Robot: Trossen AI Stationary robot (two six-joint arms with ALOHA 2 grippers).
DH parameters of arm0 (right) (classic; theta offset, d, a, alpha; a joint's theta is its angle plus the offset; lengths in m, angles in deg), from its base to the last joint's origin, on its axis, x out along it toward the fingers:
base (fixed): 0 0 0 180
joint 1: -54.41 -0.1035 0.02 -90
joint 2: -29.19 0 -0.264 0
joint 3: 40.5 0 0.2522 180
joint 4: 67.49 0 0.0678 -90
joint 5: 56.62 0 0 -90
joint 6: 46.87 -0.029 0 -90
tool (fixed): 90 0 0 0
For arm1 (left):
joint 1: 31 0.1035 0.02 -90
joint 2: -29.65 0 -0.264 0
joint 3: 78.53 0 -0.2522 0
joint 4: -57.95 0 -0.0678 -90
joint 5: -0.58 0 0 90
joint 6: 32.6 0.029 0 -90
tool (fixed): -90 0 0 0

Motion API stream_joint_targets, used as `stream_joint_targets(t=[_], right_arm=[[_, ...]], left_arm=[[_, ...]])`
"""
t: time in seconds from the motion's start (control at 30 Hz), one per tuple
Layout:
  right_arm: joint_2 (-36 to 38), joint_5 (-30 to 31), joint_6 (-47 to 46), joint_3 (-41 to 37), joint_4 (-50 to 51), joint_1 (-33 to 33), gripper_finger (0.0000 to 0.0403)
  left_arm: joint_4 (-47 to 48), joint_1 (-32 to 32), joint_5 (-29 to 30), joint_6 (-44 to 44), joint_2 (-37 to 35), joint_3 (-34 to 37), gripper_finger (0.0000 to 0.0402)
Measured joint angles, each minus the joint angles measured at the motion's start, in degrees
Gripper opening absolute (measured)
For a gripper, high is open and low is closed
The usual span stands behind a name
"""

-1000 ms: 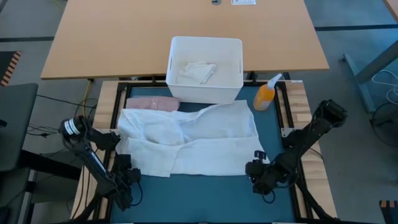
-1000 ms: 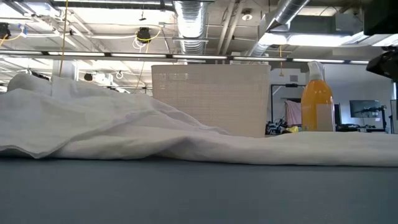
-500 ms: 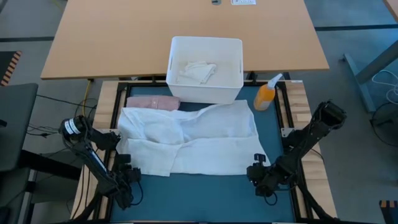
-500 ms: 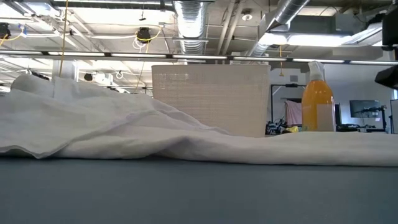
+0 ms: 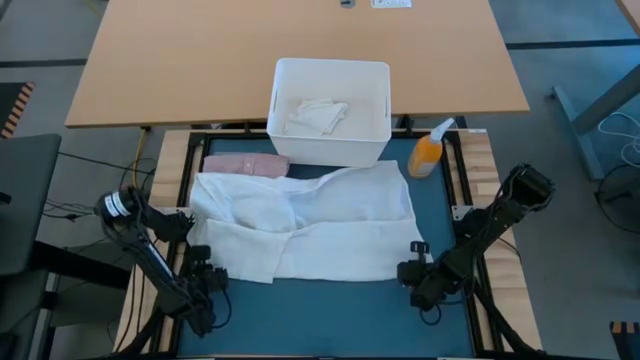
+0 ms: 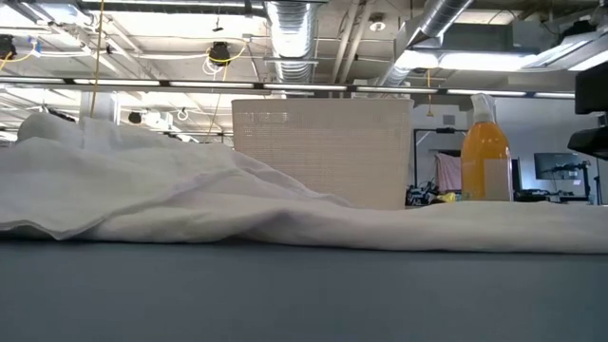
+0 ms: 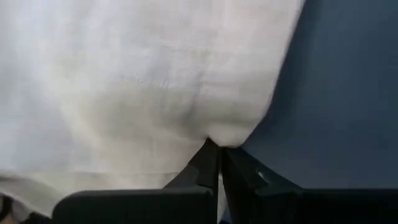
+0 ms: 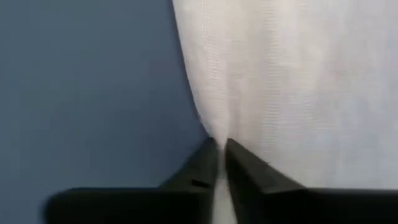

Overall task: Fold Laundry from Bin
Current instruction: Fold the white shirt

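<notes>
On the cloth's near edge, you're pinching the white cloth [image 5: 310, 225] at both corners.
Left gripper [image 7: 217, 155] is clamping its hem tight, and right gripper is still closing on it.

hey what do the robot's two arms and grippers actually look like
Both arms are black, built of slim jointed links. The left arm carries a round silver-white cap at its upper joint. Each gripper, left gripper and right gripper, ends in two narrow, dark, tapered fingers.

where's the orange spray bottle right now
In the high view the orange spray bottle stands on the table's right side, just right of the white bin and beyond the spread white cloth.
</notes>
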Motion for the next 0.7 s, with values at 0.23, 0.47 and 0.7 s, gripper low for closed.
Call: stream_joint_targets(t=[0.23,0.47,0.7], right_arm=[[-0.1,-2.3,0.4,4.9,10.3,0.2,0.0026],[0.0,-12.1,4.4,13.1,18.5,0.0,0.0012],[0.0,-13.2,1.6,20.7,27.4,-2.8,0.0013]], left_arm=[[3.6,0.0,1.9,0.3,-5.8,-3.5,0.0],[1.5,0.0,2.0,2.3,-13.9,-4.7,0.0],[-1.7,-0.4,2.1,4.5,-19.0,-4.8,0.0]])
